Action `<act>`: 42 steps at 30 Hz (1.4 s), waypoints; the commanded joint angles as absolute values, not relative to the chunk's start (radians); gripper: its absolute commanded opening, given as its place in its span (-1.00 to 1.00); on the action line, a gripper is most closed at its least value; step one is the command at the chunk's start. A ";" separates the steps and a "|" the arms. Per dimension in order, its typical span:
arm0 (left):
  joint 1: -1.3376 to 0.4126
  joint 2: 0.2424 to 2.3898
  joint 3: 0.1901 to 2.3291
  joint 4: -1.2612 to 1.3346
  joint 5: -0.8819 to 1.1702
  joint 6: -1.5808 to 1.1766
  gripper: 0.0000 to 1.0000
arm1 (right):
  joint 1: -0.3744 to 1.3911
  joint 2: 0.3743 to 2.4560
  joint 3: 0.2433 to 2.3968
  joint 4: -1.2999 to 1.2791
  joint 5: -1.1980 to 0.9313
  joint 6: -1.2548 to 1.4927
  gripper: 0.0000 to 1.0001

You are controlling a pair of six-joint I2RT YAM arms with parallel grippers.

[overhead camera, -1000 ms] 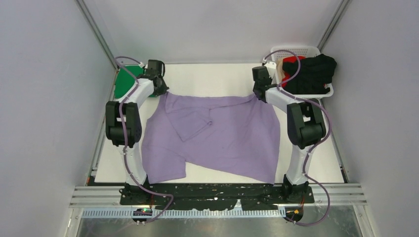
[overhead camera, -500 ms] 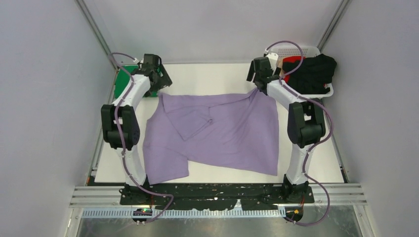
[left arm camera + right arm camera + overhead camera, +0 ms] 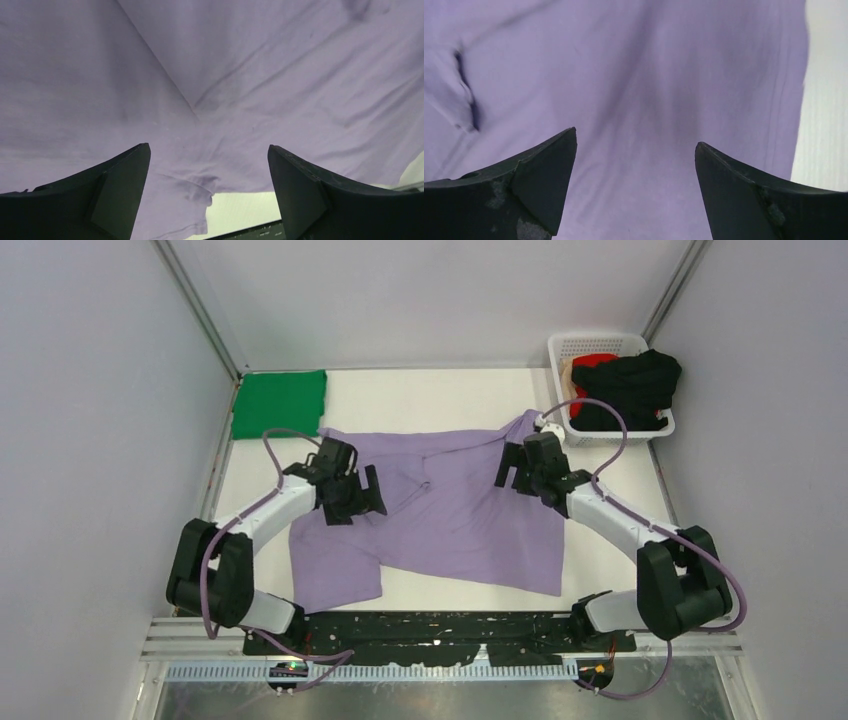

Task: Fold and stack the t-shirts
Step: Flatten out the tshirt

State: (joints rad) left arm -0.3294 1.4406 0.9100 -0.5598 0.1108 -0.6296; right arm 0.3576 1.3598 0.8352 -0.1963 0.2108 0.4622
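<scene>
1. My left gripper [image 3: 209, 192] and right gripper [image 3: 636, 187] gape empty; the purple shirt [image 3: 455, 525] lies spread beneath both.
2. Risk: pinching two layers at the crease under my left jaws would bunch it.

White arms [image 3: 268, 512] with black joints [image 3: 222, 568], black claws [image 3: 209, 150] and purple cables [image 3: 208, 585]

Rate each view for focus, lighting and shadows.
Top external: sharp and evenly lit, with no glare on the lavender t-shirt. Left wrist: the cloth creases are crisp, but the left gripper is underexposed, nearly black. Right wrist: a soft dark shadow falls on the shirt between the open fingers of the right gripper, and the table strip is bright.
</scene>
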 commanded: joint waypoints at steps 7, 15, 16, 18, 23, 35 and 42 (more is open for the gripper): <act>-0.378 1.519 0.874 -0.381 0.198 -0.701 0.37 | 0.373 1.274 0.611 -0.126 0.070 0.540 0.91; -0.397 1.594 0.895 -0.326 0.196 -0.713 0.21 | 0.374 1.284 0.572 -0.134 0.097 0.550 0.92; -0.397 1.606 0.902 -0.332 0.187 -0.715 0.16 | 0.374 1.286 0.573 -0.138 0.097 0.550 0.92; -0.397 1.630 0.921 -0.346 0.173 -0.711 0.08 | 0.373 1.292 0.577 -0.145 0.100 0.549 0.92; -0.397 1.655 0.943 -0.337 0.190 -0.706 -0.14 | 0.374 1.294 0.582 -0.158 0.123 0.544 0.92; -0.397 1.615 0.980 -0.418 0.177 -0.690 -0.46 | 0.374 1.330 0.603 -0.172 0.144 0.534 0.92; -0.397 1.663 0.989 -0.440 0.193 -0.685 -1.00 | 0.373 1.338 0.607 -0.178 0.155 0.525 0.92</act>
